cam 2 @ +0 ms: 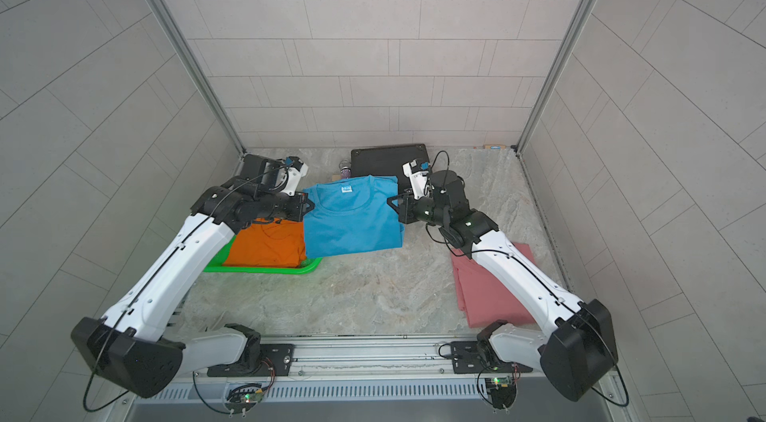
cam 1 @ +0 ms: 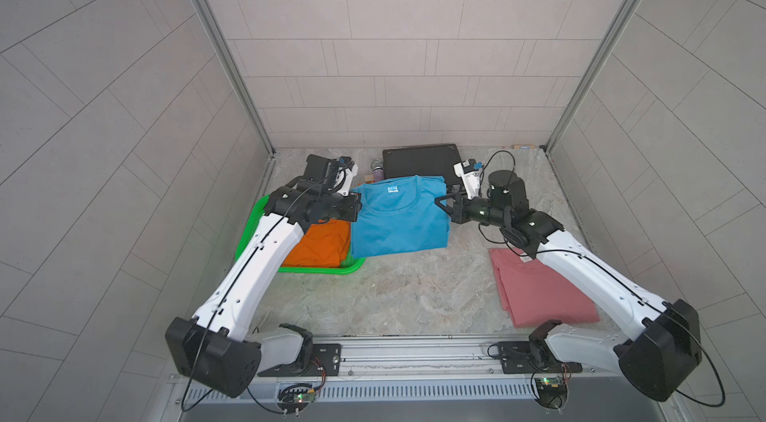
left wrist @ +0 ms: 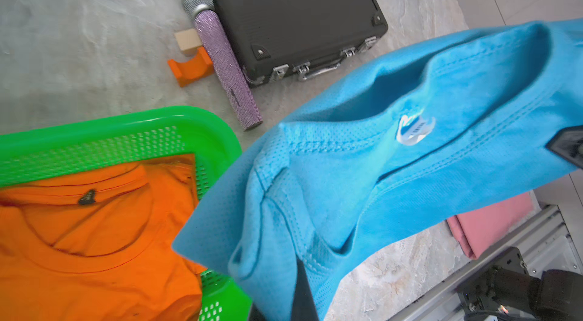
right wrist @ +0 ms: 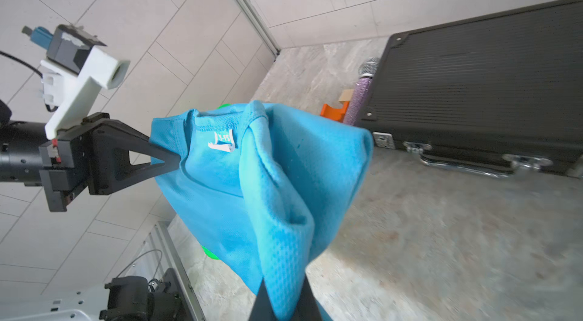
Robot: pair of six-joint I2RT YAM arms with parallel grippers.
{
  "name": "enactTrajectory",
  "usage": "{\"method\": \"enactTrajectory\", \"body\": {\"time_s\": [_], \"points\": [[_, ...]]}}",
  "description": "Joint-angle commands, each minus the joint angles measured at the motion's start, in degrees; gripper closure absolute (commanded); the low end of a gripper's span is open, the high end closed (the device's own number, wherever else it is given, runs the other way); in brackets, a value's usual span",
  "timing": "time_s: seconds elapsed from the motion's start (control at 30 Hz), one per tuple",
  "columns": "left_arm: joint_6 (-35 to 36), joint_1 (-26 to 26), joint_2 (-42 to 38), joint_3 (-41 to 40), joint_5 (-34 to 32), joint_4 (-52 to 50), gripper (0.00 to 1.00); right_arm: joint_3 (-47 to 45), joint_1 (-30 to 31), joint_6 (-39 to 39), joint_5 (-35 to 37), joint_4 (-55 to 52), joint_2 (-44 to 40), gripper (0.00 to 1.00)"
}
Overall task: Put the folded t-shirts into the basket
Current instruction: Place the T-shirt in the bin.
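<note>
- Shut tight, left fingers (right wrist: 126,139) and right fingers (right wrist: 259,308) pinch sky-blue folded cloth tee (cam 1: 398,221) by its shoulders.
- At its 9 o'clock, orange folded tee (cam 1: 323,241) lies in bright green mesh plastic basket (cam 1: 323,270).

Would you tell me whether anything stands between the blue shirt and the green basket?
Nothing visible does: the blue shirt hangs at the edge of the basket, where the orange shirt already lies.
</note>
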Motion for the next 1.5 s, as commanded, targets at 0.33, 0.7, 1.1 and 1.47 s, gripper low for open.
{"method": "enactTrajectory", "body": {"time_s": [0.33,0.7,1.1,1.47], "points": [[14.83,17.01,-0.94,5.55,-2.74,-9.51,1.0,21.33,15.06,11.47,4.59,13.84,23.35,1.0],[20.9,32.61,6.55,9.87,-2.96,-12.29,1.0,36.07,21.93,13.3,6.7,8.92,39.13,1.0],[25.06,40.57,14.66,10.21,0.43,-9.42,1.0,39.82,24.33,20.45,8.47,5.92,47.67,1.0],[26.41,40.62,17.6,2.86,-1.3,-3.72,1.0,37.92,24.63,22.07,7.51,5.22,49.5,1.0]]}}
